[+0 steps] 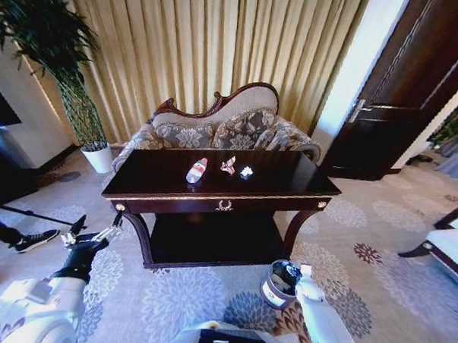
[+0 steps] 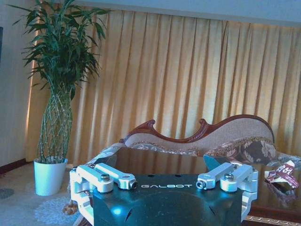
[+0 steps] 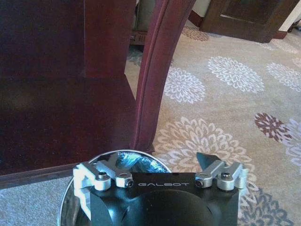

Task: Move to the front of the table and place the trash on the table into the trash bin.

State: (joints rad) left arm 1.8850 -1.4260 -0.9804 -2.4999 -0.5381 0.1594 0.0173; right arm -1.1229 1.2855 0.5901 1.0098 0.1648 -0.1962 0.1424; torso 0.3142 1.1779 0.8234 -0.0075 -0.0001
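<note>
Trash (image 1: 196, 171) is lying untouched on table (image 1: 289, 185); left gripper (image 1: 97, 238) and right gripper (image 3: 162, 181) are being held spread, empty, low for approach; bin (image 1: 279, 284) is sitting under the right one.

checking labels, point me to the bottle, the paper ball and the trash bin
bottle (image 1: 196, 171), head view, on its red-white label
paper ball (image 1: 246, 172), head view, on the ball's middle
trash bin (image 1: 272, 294), head view, on its grey side wall
</note>
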